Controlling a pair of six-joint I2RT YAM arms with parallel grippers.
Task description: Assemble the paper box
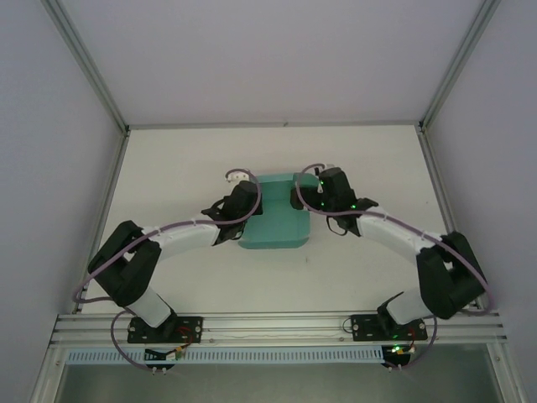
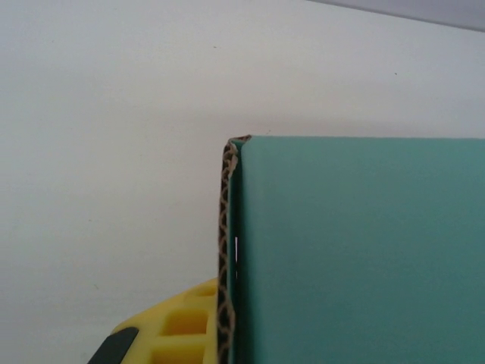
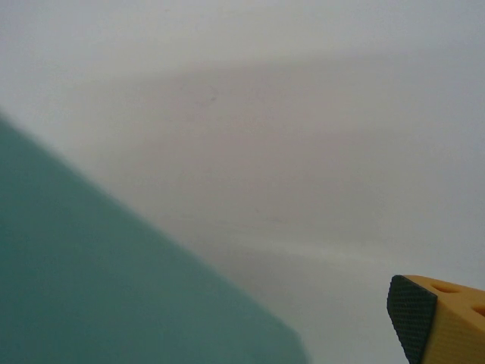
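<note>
**Paper box gripped at its left edge**

The teal paper box (image 1: 273, 222) is seen lying near the middle of the white desk (image 1: 352, 269). The left fingers (image 2: 182, 326) are closed tight on its corrugated left edge. The right fingers (image 3: 447, 318) are spread wide beside its far right corner, and nothing is held by them.

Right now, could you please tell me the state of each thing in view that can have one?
paper box: lying on the table between the two claws, gripped at its left side; I cannot tell how far it is folded.
left claw: shut on the paper box, pinching a panel by its raw corrugated edge.
right claw: open, at the box's far right corner, holding nothing.
</note>
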